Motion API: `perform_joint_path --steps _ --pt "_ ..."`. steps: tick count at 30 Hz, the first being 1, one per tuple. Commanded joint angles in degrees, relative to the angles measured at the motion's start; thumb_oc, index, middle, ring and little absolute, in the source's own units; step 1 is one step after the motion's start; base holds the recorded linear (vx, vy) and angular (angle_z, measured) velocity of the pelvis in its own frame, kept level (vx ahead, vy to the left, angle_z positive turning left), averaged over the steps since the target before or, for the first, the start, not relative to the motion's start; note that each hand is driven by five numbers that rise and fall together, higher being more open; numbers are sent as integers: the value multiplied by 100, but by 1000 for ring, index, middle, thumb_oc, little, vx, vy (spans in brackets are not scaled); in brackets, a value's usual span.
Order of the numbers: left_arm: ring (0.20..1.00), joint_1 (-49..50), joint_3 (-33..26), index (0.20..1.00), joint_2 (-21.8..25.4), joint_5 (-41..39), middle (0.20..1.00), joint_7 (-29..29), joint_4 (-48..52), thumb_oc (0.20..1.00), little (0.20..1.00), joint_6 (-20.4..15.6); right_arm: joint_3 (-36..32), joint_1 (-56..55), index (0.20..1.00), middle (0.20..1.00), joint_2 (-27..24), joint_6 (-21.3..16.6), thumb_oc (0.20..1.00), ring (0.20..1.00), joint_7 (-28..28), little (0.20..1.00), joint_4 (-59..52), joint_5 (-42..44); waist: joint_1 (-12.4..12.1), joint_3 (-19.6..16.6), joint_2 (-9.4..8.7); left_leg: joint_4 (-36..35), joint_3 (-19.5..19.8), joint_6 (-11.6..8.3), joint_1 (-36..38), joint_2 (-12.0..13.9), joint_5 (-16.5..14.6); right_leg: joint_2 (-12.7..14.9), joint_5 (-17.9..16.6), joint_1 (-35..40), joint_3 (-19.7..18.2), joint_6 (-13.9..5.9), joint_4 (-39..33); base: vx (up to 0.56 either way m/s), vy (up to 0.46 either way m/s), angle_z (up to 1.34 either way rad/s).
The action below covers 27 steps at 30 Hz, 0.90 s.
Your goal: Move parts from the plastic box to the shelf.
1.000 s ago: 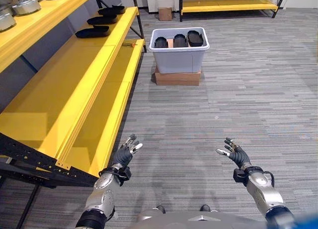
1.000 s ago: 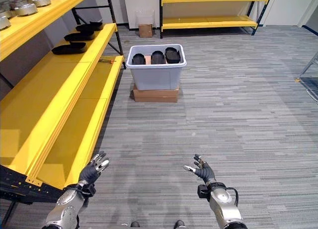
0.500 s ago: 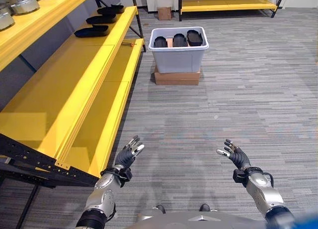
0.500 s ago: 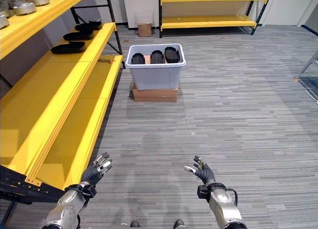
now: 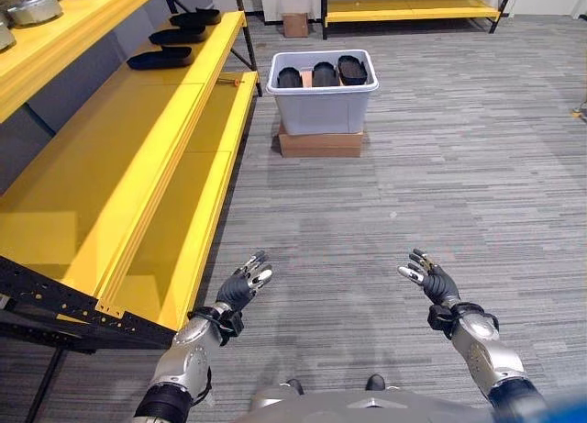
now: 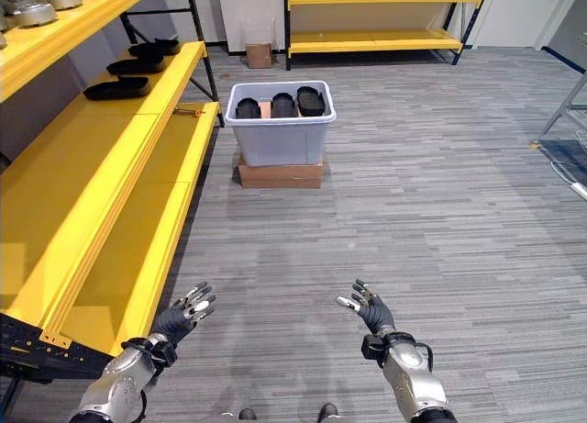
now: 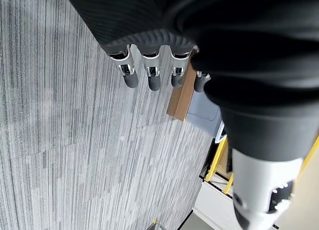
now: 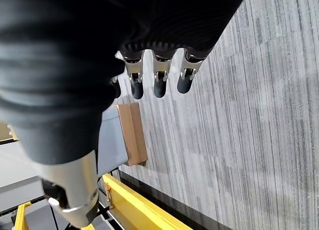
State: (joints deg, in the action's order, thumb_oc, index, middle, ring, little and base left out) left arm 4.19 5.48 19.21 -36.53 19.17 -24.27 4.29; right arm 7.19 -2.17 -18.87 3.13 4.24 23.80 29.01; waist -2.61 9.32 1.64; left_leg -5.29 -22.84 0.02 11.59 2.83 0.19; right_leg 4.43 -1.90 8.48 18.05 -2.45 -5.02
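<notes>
1. The yellow shelf (image 5: pixel 110 166) runs along the robot's left side in tiers. Its broad lower tier is mostly bare; three black parts on the shelf (image 5: pixel 158 60) lie at its far end.
2. On the upper tier (image 6: pixel 55 33) stand round grey metal parts (image 6: pixel 37 13).
3. The grey plastic box (image 6: pixel 280 134) sits well ahead of the robot on the grey carpet (image 5: pixel 413 184), just beside the shelf's far end.
4. The box rests on a flat brown cardboard carton (image 6: pixel 280 173).
5. Three black parts in the box (image 6: pixel 279 105) lie side by side, inside the rim. This is where the task's things wait, well apart from both hands.
6. These parts look like rigid moulded pieces, oval and shallow, probably light and fairly smooth. A likely hold is the exposed end, fingers on one face and thumb on the other, lifting straight up to clear the neighbours.
7. The left hand (image 5: pixel 244 283) hovers low in front of the robot, near the shelf's edge, fingers spread and holding nothing.
8. The right hand (image 5: pixel 427 278) hovers opposite, fingers likewise loosely extended and empty.
</notes>
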Motion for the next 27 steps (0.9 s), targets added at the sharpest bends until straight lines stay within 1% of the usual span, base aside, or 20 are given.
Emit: perform_joint_path --steps 1,5,6,7,8,9,10,12,13,14,15,16,17,18,20,23,24,25,26,27 --pt "1000 -205 17 1000 213 -24 1000 357 58 1000 1000 -75 -5 337 1000 1000 -28 -133 1000 1000 137 1000 -249 -26 -2 -121 -191 242 255 -212 -172 90 -6 540 85 128 66 -498 401 18 258 -1" --pt "1000 -244 -4 1000 281 22 1000 381 -50 1000 1000 -41 -38 348 1000 1000 -82 -158 1000 1000 36 1000 -280 -201 10 -98 -195 255 356 -48 -207 -82 -84 593 212 -51 -42 -563 990 8 235 1" --pt "1000 -301 30 1000 291 -236 1000 468 -109 1000 1000 110 -85 437 1000 1000 -132 -204 1000 1000 -39 1000 -282 -129 -1 -15 -197 266 374 83 -220 -191 -120 715 57 -394 11 -717 1737 -22 267 -3" --pt "1000 -302 23 1000 258 -629 1000 462 -124 1000 1000 291 -110 474 1000 1000 -141 -211 1000 1000 -43 1000 -275 -90 -11 24 -190 264 374 127 -209 -229 -149 777 -26 -558 60 -790 2024 -16 211 -4" --pt "1000 -300 18 1000 246 -755 1000 477 -127 1000 1000 373 -117 486 1000 1000 -143 -220 1000 1000 -49 1000 -272 -74 -16 35 -190 265 374 141 -207 -245 -161 799 -49 -613 72 -813 2106 18 115 -3" --pt "1000 -278 -14 1000 186 -696 1000 513 -205 1000 1000 391 -118 541 1000 1000 -100 -286 1000 1000 -73 1000 -243 -79 -37 99 -184 230 351 194 -146 -314 -215 952 -318 -911 175 -926 2490 37 72 3" --pt "1000 -241 1 1000 184 -593 1000 479 -229 1000 1000 328 -129 561 1000 1000 -86 -322 1000 1000 -72 1000 -226 -114 -42 136 -198 235 350 198 -125 -333 -249 983 -428 -1024 188 -956 2511 73 39 -4" --pt "1000 -157 33 1000 170 -537 1000 373 -301 1000 1000 326 -145 581 1000 1000 -73 -494 1000 1000 -340 1000 -249 -340 -31 224 -242 258 350 165 -69 -339 -306 960 -550 -1096 218 -975 2232 134 -57 -3" --pt "1000 -139 55 1000 150 -525 1000 348 -328 1000 1000 297 -152 572 1000 1000 -78 -574 1000 1000 -497 1000 -319 -455 8 281 -302 303 383 137 -34 -354 -381 932 -677 -1127 226 -1001 1799 225 -88 6" --pt "1000 -127 76 1000 130 -493 1000 324 -332 1000 1000 270 -160 558 1000 1000 -79 -599 1000 1000 -586 1000 -391 -510 43 305 -334 310 466 105 26 -365 -493 922 -720 -1161 159 -1087 1528 254 -108 5" --pt "1000 -116 107 1000 101 -449 1000 278 -328 1000 1000 229 -170 531 1000 1000 -77 -637 1000 1000 -683 1000 -484 -615 86 346 -368 330 512 100 61 -369 -567 914 -859 -1211 102 -1126 1228 271 -129 4" --pt "1000 -109 191 1000 66 -495 1000 205 -329 1000 1000 157 -166 494 1000 1000 -62 -715 1000 1000 -845 1000 -587 -861 158 421 -431 368 545 132 72 -396 -616 946 -1191 -1351 13 -1128 814 256 -133 7" --pt "1000 -78 239 1000 57 -544 1000 185 -335 1000 1000 106 -160 470 1000 1000 -50 -790 1000 1000 -952 1000 -642 -997 199 444 -450 367 590 147 99 -410 -660 978 -1286 -1471 -67 -1152 648 288 -94 18" --pt "1000 -49 266 1000 60 -553 1000 179 -346 1000 1000 62 -159 456 1000 1000 -46 -846 1000 1000 -1017 1000 -666 -1065 218 450 -419 353 662 143 164 -391 -750 962 -1265 -1503 -133 -1202 564 313 -54 23" --pt "1000 43 338 1000 56 -506 1000 230 -373 1000 1000 -75 -170 427 1000 1000 -38 -959 1000 1000 -1177 1000 -707 -1158 264 491 -411 396 695 168 225 -372 -826 984 -1322 -1638 -187 -1214 481 255 -63 20" --pt "1000 45 339 1000 51 -505 1000 231 -372 1000 1000 -79 -169 424 1000 1000 -43 -962 1000 1000 -1180 1000 -710 -1160 272 512 -436 416 652 175 201 -385 -775 1010 -1367 -1655 -157 -1179 491 11 -21 9" --pt "1000 45 339 1000 51 -505 1000 231 -372 1000 1000 -79 -169 424 1000 1000 -43 -962 1000 1000 -1180 1000 -710 -1160 272 512 -436 416 652 175 201 -385 -775 1010 -1367 -1655 -157 -1179 491 694 -236 19" --pt "1000 195 540 1000 16 -790 1000 202 -279 1000 1000 -262 -260 376 1000 1000 -249 -1069 1000 1000 -1374 1000 -631 -1057 295 425 -432 974 626 194 109 -256 -1047 845 -785 -1357 -136 -978 820 884 -354 19" --pt "1000 217 482 1000 -35 -1209 1000 168 -206 1000 1000 -219 -296 392 1000 1000 -276 -1005 1000 1000 -1308 1000 -591 -616 252 363 -490 1220 515 170 20 -214 -1076 895 -689 -1306 42 -813 956 1014 -399 35" --pt "1000 253 436 1000 -65 -1310 1000 232 -162 1000 1000 -172 -318 403 1000 1000 -283 -1055 1000 1000 -1406 1000 -565 -659 227 321 -496 1324 472 145 7 -171 -1128 894 -613 -1260 126 -751 1005 533 -191 57"
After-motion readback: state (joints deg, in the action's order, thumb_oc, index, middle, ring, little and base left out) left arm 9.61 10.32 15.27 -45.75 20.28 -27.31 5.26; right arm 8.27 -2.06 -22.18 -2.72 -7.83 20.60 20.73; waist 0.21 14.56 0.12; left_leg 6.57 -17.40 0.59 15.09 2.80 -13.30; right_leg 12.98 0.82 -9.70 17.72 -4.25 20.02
